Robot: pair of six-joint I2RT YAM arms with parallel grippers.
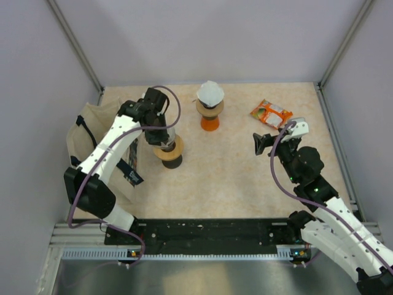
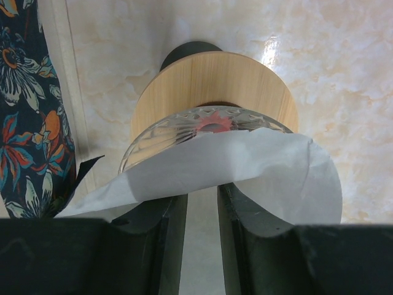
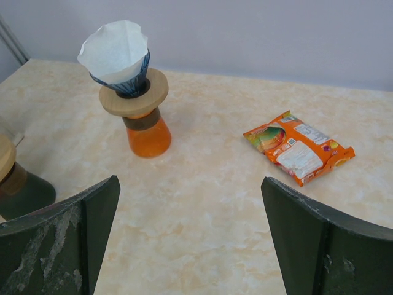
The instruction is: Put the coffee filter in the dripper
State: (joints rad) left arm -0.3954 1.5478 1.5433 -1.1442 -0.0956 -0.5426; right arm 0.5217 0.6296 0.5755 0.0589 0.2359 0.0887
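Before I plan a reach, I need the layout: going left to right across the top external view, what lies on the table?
Cream fabric bag → dark-based glass dripper with wooden collar → orange-based dripper holding a white paper filter → orange snack packet.

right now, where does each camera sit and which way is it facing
top external: above and behind the bases, looking down on the table; left arm and right arm show.
left wrist: on the left arm, looking down past the left end effector, fingers parted at a paper filter over the glass dripper.
right wrist: low, looking across the table past the open right end effector at the orange stand and snack packet.
shared: top and right wrist both show stand and packet.
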